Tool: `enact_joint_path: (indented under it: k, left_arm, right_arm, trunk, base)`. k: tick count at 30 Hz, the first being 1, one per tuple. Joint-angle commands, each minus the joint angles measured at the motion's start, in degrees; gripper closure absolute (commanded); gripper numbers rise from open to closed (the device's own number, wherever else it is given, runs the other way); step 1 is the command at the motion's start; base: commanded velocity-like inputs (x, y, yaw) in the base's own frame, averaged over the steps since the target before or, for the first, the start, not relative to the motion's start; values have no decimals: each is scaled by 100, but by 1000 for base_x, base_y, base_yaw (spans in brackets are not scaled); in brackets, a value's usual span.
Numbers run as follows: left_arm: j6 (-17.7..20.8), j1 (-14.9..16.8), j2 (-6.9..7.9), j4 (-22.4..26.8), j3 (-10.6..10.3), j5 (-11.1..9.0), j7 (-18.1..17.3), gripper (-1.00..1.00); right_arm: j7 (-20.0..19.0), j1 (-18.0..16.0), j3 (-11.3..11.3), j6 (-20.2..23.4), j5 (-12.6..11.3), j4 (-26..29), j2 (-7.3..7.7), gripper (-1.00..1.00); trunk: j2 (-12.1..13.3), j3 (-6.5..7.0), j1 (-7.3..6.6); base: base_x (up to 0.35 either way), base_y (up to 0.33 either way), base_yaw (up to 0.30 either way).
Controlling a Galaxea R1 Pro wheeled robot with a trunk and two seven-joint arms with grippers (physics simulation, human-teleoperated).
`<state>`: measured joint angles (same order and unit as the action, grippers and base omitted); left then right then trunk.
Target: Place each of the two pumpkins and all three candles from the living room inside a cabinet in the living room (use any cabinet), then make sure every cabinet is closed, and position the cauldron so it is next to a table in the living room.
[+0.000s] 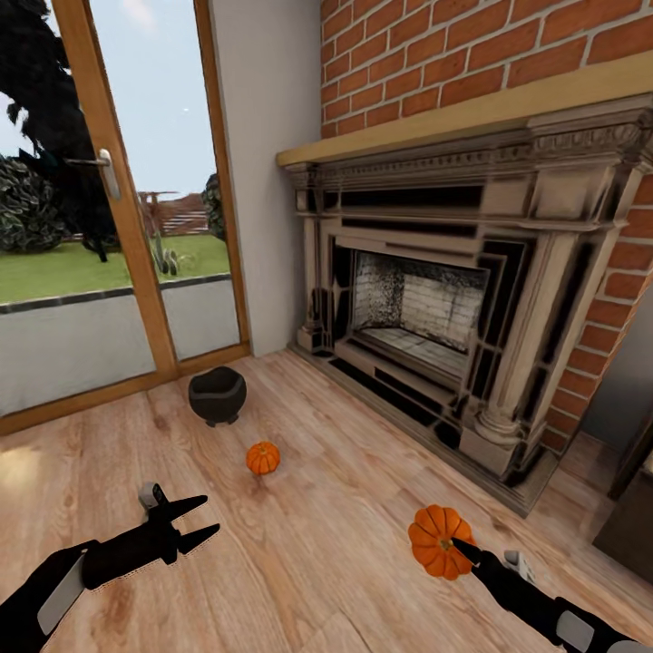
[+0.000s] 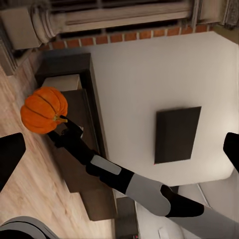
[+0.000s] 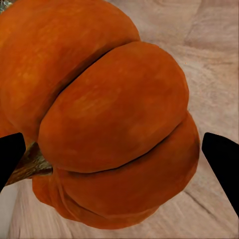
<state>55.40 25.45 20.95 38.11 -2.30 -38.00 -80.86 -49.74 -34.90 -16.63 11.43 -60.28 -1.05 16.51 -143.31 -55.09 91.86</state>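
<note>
One orange pumpkin hangs above the wood floor at the front right, with my right gripper shut on it. The right wrist view has this pumpkin between the two black fingertips, stem to one side. It also appears in the left wrist view as a pumpkin at the tip of my right arm. A second, smaller pumpkin sits on the floor in the middle. Beyond it the black cauldron stands upright near the glass door. My left gripper is open and empty at the front left. A dark cabinet edge is at far right.
A large stone fireplace with a raised hearth fills the brick wall on the right. A wood-framed glass door closes off the back left. Open wood floor lies between my arms. In the left wrist view a dark panel hangs on a white wall.
</note>
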Motion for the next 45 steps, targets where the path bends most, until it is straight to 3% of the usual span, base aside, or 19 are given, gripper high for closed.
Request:
enact_joint_path:
  k: [1,25,30,33,36,38,42,45]
  left_arm:
    - [59,4,5,-5,-23,-27,-18,-100]
    - [58,4,12,-8,-19,-27,-18,-100]
    - [48,4,105,-178,-9,-31,88,-100]
    - [-23,4,124,-213,79,-55,473,-100]
    - [-73,4,90,-222,405,-50,1025,-100]
    - [-90,4,66,-224,571,-55,1580,-100]
    - [-172,4,-92,-187,710,-100,2771,-100]
    - [-549,27,-232,-176,782,-109,3494,-100]
  right_arm:
    - [-19,-9,30,57,-72,-4,1,100]
    - [-46,-9,29,9,-63,-1,-7,100]
    - [-167,-9,27,-4,-63,-1,-1,100]
    - [-281,-9,22,-14,-63,-1,1,100]
    - [-355,-9,20,-17,-63,23,7,100]
    - [-438,-9,15,-17,-58,81,16,100]
    - [-525,-9,-116,-11,-11,279,29,100]
    - [-592,-9,-254,15,2,730,28,100]
  trunk:
    - [-3,-5,1]
    - [-3,-5,1]
    - [-3,-5,1]
    - [-3,-5,1]
    - [-3,-5,1]
    - [-3,-5,1]
    - [-3,-5,1]
    - [-3,-5,1]
  base:
    - [212,254,0]
    - [307,134,0]
    - [229,47,0]
    - [49,7,0]
    - [13,2,0]
    - [4,1,0]
    - [1,0,0]
    - [0,0,0]
